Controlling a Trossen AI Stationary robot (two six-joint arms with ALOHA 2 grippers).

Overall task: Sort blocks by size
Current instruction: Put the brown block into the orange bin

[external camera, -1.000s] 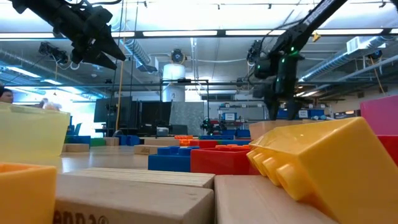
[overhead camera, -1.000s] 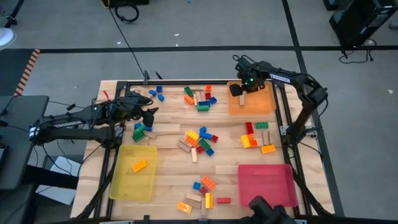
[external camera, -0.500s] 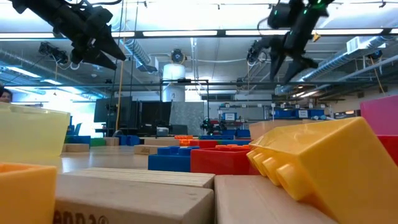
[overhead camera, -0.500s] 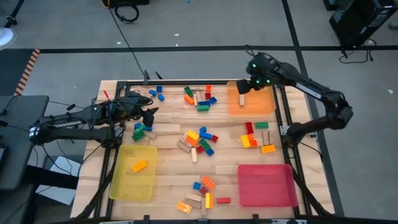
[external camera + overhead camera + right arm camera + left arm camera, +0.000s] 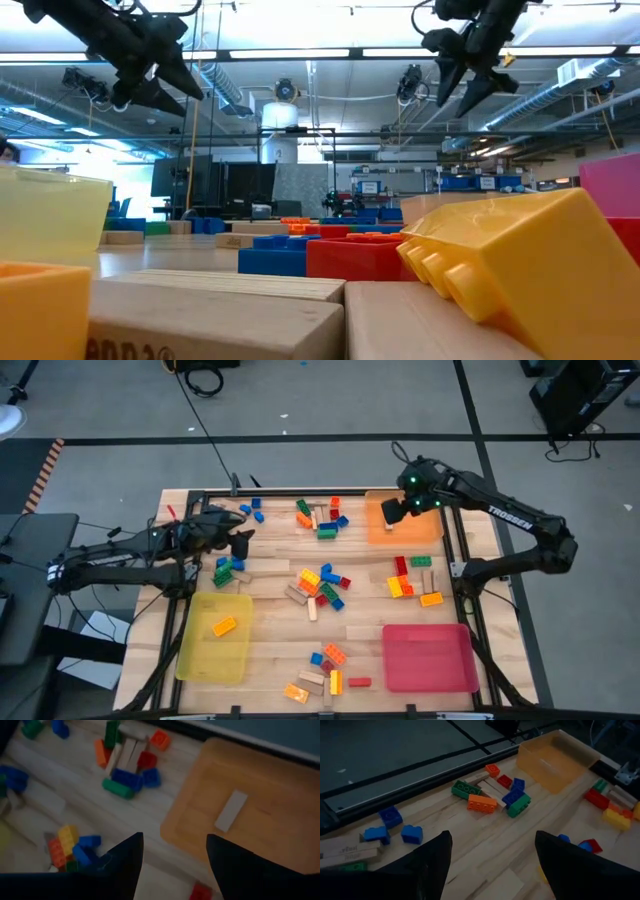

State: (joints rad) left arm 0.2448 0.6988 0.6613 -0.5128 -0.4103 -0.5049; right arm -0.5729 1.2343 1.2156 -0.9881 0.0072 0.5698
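Note:
Many small blocks point(image 5: 228, 568) lie on the wooden table in loose groups: at the far middle point(image 5: 320, 518), at the centre point(image 5: 322, 585), at the right point(image 5: 412, 580), at the near edge point(image 5: 325, 675) and by my left gripper. A tan wooden block point(image 5: 231, 811) lies flat in the orange tray point(image 5: 425, 530). An orange block point(image 5: 224, 626) lies in the yellow tray point(image 5: 200, 655). My right gripper point(image 5: 392, 510) hangs open and empty above the orange tray's left part. My left gripper point(image 5: 243, 542) is open and empty, raised over the table's far left.
The red tray point(image 5: 427, 657) stands at the near right. A dark frame rail point(image 5: 452, 530) runs along the table's right side beside the orange tray. A group of blocks lies between the yellow and red trays point(image 5: 300, 635).
My right gripper has risen from low over the orange tray to well above it and shifted a little toward the table's right edge. The tan wooden block stays lying in the tray. My left arm has kept still.

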